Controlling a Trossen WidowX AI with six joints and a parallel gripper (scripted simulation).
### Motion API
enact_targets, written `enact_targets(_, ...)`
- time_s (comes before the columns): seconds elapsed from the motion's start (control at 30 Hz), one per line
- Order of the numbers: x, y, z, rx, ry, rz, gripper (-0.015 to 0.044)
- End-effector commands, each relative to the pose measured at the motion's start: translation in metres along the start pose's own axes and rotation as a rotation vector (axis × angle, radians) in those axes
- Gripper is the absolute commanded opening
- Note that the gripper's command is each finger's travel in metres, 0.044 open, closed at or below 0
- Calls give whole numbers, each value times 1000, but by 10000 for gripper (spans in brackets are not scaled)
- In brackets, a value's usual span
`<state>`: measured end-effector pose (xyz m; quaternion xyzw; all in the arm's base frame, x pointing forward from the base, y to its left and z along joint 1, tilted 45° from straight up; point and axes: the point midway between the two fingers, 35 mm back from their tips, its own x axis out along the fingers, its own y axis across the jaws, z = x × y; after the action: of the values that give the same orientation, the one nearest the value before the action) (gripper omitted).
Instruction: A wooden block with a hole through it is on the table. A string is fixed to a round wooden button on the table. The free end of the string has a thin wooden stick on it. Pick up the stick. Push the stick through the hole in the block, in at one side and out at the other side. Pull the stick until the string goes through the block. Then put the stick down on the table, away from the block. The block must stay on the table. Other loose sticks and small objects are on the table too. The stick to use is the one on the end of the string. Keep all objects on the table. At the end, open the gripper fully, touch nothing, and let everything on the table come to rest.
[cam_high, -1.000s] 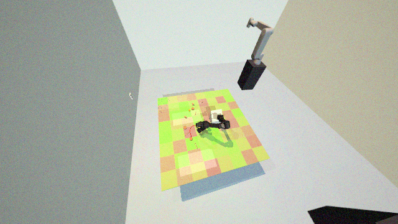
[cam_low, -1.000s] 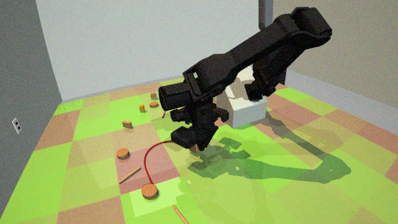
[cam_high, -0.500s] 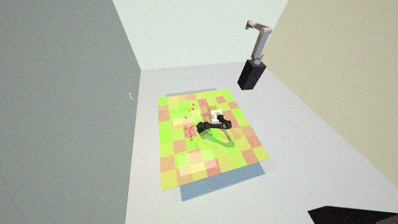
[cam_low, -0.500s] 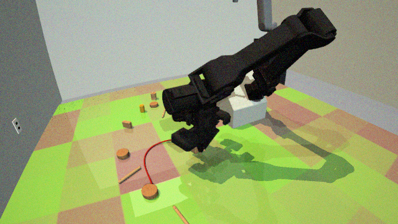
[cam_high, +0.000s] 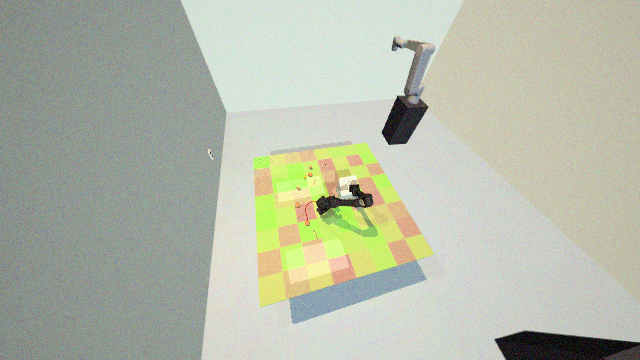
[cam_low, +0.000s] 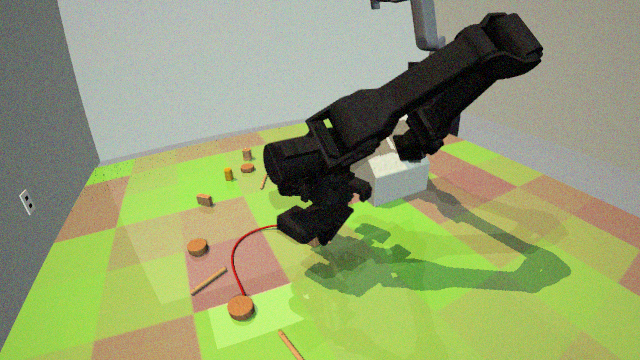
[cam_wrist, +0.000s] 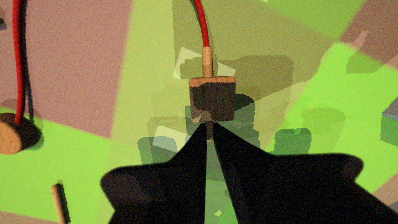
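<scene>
The wooden block (cam_wrist: 213, 102) is in the wrist view's middle, just beyond the fingertips; in the exterior view the gripper mostly hides it. The thin stick (cam_wrist: 207, 62) runs through its hole: the string end shows on the far side, the tip on the near side. My gripper (cam_wrist: 208, 127) (cam_low: 324, 241) (cam_high: 321, 211) is shut on that near tip, close to the block. The red string (cam_wrist: 200, 15) (cam_low: 233, 255) leaves the stick's far end and curves to the round button (cam_low: 241, 307) (cam_wrist: 9, 135) (cam_high: 307, 223). Whether the block sits flat cannot be told.
A loose stick (cam_low: 209, 281) and a wooden disc (cam_low: 197, 247) lie left of the string. Another stick (cam_low: 290, 345) (cam_wrist: 59, 202) lies near the button. Several small pieces, among them a cylinder (cam_low: 228, 174), stand farther back. The pale arm base (cam_low: 401, 182) is behind right.
</scene>
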<state>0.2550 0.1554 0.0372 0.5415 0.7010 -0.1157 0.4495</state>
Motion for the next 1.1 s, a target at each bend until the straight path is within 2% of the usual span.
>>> enact_targets(0.0,1,-2,0,3,-1,0,0)
enact_targets(1.07,0,-5,-19,-1,0,13,0)
